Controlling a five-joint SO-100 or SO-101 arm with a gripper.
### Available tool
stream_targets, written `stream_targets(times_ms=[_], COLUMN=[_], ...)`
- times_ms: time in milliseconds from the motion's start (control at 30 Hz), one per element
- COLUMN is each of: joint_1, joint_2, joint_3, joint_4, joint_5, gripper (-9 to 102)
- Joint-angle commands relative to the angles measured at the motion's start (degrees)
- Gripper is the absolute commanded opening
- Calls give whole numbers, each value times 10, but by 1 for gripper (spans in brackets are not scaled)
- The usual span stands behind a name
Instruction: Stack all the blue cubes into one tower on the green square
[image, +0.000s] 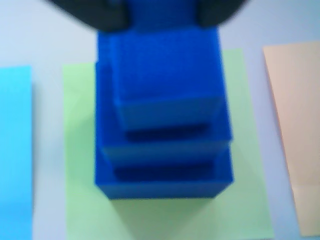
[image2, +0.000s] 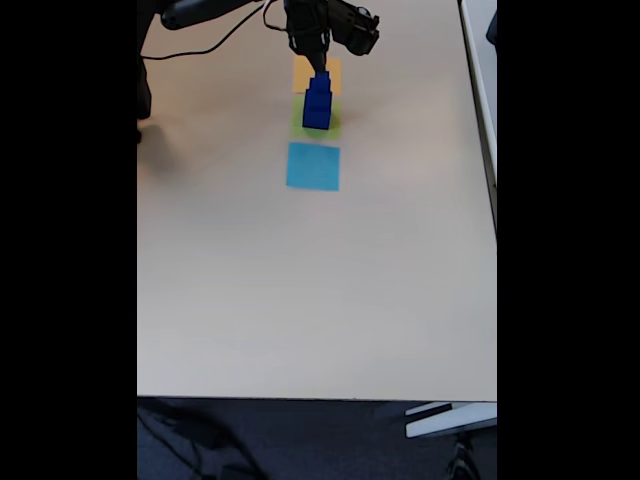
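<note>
In the wrist view four blue cubes form a stepped tower (image: 165, 170) standing on the green square (image: 245, 160). The largest is at the base, two middle ones are stacked on it, and the top cube (image: 167, 75) sits above those. My gripper (image: 162, 17) has its dark fingers (image: 97, 15) on either side of the top cube, shut on it. In the fixed view the tower (image2: 318, 108) rises from the green square (image2: 334, 130) at the far end of the table, with the gripper (image2: 320, 68) directly over it.
A light-blue paper square (image: 15, 150) (image2: 313, 166) lies beside the green one, and an orange square (image: 295, 130) (image2: 301, 72) lies on its other side. The arm and its cables (image2: 220, 30) cross the far table edge. The beige table (image2: 320, 290) stretches wide toward the near edge.
</note>
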Motion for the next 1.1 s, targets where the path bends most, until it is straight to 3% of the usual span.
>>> stream_targets(times_ms=[0, 1067], joint_1=[4, 7], joint_2=[1, -13], joint_3=[-44, -55], joint_4=[-12, -12], joint_5=[-5, -9], gripper=[0, 0])
